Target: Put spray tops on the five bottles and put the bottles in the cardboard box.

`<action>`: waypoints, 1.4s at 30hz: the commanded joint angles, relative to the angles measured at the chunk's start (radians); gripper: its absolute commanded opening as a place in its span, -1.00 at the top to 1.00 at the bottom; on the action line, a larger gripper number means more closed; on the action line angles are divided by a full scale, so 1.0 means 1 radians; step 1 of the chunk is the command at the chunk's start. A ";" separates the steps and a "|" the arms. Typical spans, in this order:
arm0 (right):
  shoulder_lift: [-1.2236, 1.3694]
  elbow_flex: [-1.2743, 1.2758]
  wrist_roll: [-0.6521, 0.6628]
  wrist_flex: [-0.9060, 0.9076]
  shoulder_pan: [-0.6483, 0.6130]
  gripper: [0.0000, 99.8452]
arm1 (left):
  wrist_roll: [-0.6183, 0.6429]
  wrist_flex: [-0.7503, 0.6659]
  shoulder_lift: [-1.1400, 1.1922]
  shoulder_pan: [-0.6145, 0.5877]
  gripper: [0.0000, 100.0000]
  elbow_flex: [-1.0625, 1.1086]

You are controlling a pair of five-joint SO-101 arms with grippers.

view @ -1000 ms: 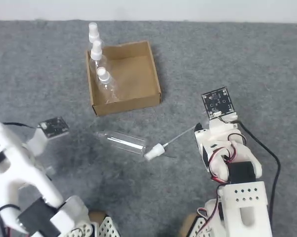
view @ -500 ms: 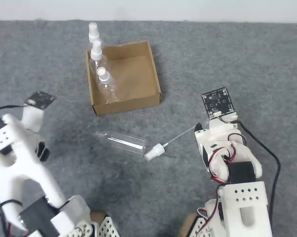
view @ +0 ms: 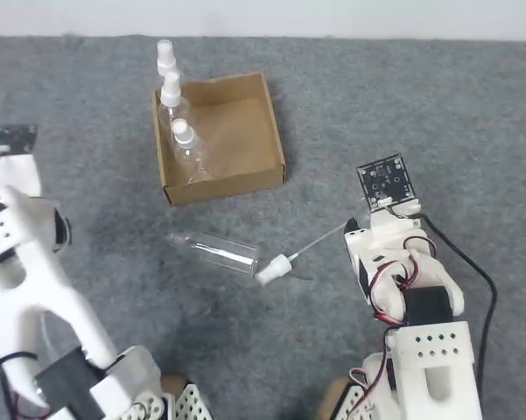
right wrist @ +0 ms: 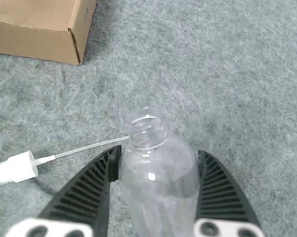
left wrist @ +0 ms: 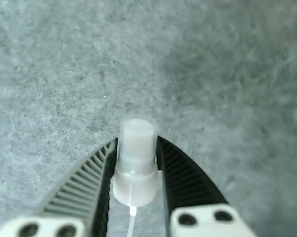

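Wrist cams: L gripper (left wrist: 136, 144) pinching spray top (left wrist: 135, 165), R gripper (right wrist: 159, 153) clamping uncapped bottle (right wrist: 158, 173); high cam: cardboard box (view: 223, 185).

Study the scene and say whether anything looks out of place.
Yes. One clear bottle lies on its side on the grey carpet in front of the cardboard box, uncapped, with a loose spray top beside it, its tube bare. The bottles in the box carry tops.
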 commanded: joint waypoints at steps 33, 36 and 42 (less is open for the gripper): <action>-0.027 -0.009 -0.008 -0.027 0.012 0.75 | 0.508 0.180 -0.018 -0.012 0.98 -0.469; -0.027 -0.009 -0.008 -0.027 0.012 0.75 | 0.523 0.193 -0.057 -0.002 0.98 -0.458; -0.027 -0.009 -0.009 -0.027 0.012 0.75 | 0.526 0.186 -0.213 0.074 0.98 -0.383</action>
